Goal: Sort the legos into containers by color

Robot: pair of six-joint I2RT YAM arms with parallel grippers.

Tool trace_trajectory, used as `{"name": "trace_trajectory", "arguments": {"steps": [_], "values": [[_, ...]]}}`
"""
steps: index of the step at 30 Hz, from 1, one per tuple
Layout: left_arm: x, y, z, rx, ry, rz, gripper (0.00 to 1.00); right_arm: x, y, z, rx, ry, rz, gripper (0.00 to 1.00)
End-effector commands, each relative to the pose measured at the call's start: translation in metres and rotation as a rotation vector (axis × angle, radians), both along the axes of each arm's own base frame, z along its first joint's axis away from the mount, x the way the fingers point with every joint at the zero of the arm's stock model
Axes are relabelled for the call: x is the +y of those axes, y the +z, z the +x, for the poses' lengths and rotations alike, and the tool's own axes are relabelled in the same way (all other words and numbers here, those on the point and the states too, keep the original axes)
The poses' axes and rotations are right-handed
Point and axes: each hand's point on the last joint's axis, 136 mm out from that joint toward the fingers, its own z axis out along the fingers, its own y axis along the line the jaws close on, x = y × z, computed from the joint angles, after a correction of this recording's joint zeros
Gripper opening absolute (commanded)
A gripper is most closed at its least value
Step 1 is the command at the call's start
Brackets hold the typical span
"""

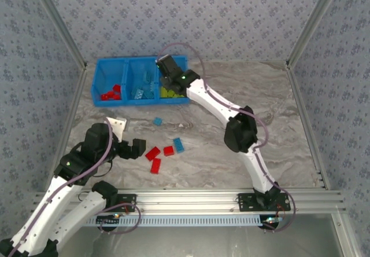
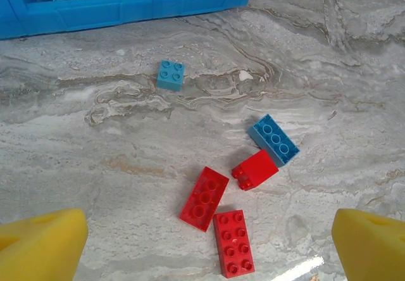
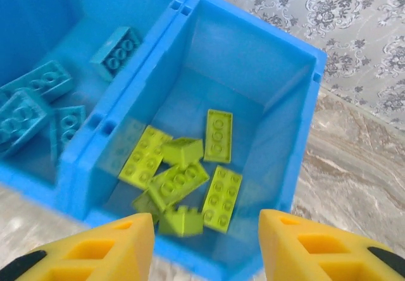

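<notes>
**Hovering Over the Loose Reds While the Green Bin Sits Filled**

Sorting looks well along. The bright blue open-top plastic tray of three joined bins (image 1: 110,63) sits at the far side of the grey marbled tabletop (image 1: 260,95), its long axis running left to right. Red bricks (image 1: 110,94) lie in its left bin, light-blue bricks (image 3: 31,104) in the middle one, and yellow-green bricks (image 3: 183,173) in the right one, jumbled flat at mixed angles.

The right gripper (image 3: 205,246) hangs above the right bin with its jaws parted about halfway and nothing between them, a pose that suits a drop point for that colour.

The left gripper (image 1: 140,148) faces the loose pieces near the table's middle. Its yellow fingertips (image 2: 41,243) are spread far apart and empty, probably to line up a pick.

The nearest red rectangular brick (image 2: 233,243) lies studs up, its long axis pointing almost straight away from the wrist, so the jaws would likely close across its short side. A second flat red brick (image 2: 204,198) lies diagonally, touching it or nearly so. A small tipped red brick (image 2: 254,169) rests against a light-blue rectangular brick (image 2: 273,140), whose long axis slants the opposite way. A small square light-blue brick (image 2: 171,75) lies apart, nearer the tray.
</notes>
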Motion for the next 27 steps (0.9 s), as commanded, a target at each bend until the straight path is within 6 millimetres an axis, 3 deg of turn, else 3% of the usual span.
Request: {"name": "trace_trajectory", "arguments": {"steps": [1,4,8,13,18,22,27], "values": [[-0.001,0.001,0.001,0.001,-0.002,-0.009,0.99,0.006,0.045,-0.064,0.024,0.099,0.117,0.5],[-0.004,0.005,0.002,0.026,0.029,-0.057,0.99,0.009,0.047,-0.13,0.081,0.226,0.128,0.54],[-0.031,0.023,0.011,-0.027,-0.018,-0.213,0.99,0.006,0.04,-0.213,0.136,0.337,0.142,0.6],[-0.056,0.022,0.04,-0.068,-0.038,-0.226,0.99,-0.005,0.004,-0.276,0.257,0.3,0.222,0.64],[-0.059,-0.029,0.085,-0.008,0.013,0.012,0.99,-0.02,-0.031,-0.305,0.284,0.24,0.094,0.65],[-0.055,-0.075,0.116,0.107,0.039,0.183,0.99,-0.013,-0.036,-0.314,0.298,0.24,0.083,0.65],[-0.054,-0.112,0.155,0.183,0.043,0.197,0.99,-0.001,-0.038,-0.317,0.298,0.264,0.068,0.66]]}}
